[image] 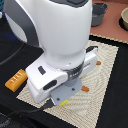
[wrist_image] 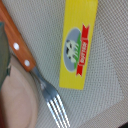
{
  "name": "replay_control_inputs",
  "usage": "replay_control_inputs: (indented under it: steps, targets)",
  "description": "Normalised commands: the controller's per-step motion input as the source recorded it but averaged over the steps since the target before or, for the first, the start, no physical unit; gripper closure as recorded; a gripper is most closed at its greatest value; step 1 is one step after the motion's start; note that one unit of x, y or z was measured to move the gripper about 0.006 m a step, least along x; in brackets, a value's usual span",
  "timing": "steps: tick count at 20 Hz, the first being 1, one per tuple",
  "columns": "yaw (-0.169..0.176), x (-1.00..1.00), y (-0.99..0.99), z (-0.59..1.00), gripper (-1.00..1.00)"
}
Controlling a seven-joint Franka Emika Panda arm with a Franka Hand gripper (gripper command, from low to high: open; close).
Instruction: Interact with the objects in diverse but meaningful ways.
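Observation:
A bright yellow rectangular box (wrist_image: 77, 45) with a red ribbon and a cow picture on its label lies flat on the woven mat. In the exterior view only a sliver of the yellow box (image: 63, 102) shows under my hand. My gripper (image: 64, 98) hangs low over the mat's near edge, with its fingers hidden behind the white wrist and grey mount. No fingers show in the wrist view. An orange-yellow ridged block (image: 16, 80) lies on the dark table beside the mat, on the exterior view's left.
A fork (wrist_image: 35, 75) with an orange-brown handle lies next to the box, beside a pale plate-like rim (wrist_image: 17, 102). Orange handle ends (image: 86, 88) poke out from under the arm. A grey pot (image: 99, 14) and a bowl (image: 124, 19) stand at the back.

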Motion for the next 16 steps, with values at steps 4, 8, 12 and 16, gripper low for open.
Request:
replay_control_inputs:
  steps: [4, 8, 12, 16]
  targets:
    - [-0.011, -0.69, 0.00, -0.02, -1.00]
    - [-0.013, -0.63, 0.00, -0.13, -1.00]
    - [-0.019, -0.91, 0.21, -0.01, -1.00]
    - [-0.018, -0.97, 0.42, 0.01, -1.00]
